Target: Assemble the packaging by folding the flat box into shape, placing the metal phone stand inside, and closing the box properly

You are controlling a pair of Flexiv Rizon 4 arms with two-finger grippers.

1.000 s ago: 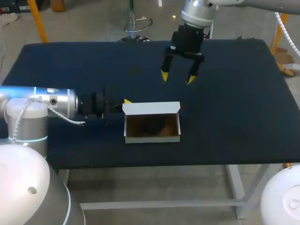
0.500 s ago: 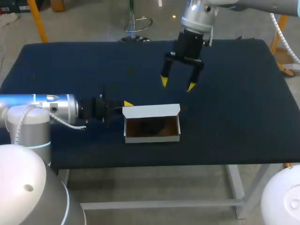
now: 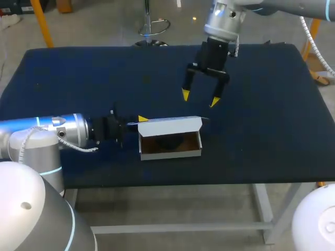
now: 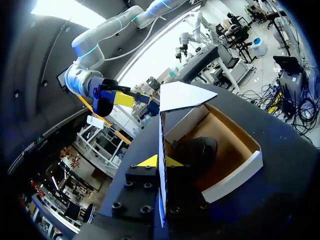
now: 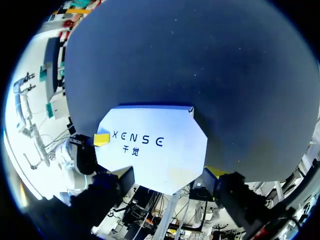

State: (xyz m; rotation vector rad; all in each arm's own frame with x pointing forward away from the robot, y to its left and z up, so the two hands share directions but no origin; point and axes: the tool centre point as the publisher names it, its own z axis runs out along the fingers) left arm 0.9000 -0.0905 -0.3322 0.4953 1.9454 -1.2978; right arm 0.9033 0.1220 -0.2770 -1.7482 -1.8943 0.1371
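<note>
Lid closure under way: the left gripper [image 4: 160, 161], its fingers nearly together and apparently pinching the edge of the lid [image 3: 170, 123], has swung it from upright to leaning over the box [image 3: 170, 152]. The box sits on the table [image 3: 78, 78] near its front edge, with the phone stand [image 4: 196, 150] inside. The right gripper [image 3: 199, 98], spread wide and empty, has dropped closer behind the box, likely to press the lid down.

Dark navy table [image 3: 261, 136], white cardboard box [image 3: 170, 154] sitting on it near the front edge
</note>
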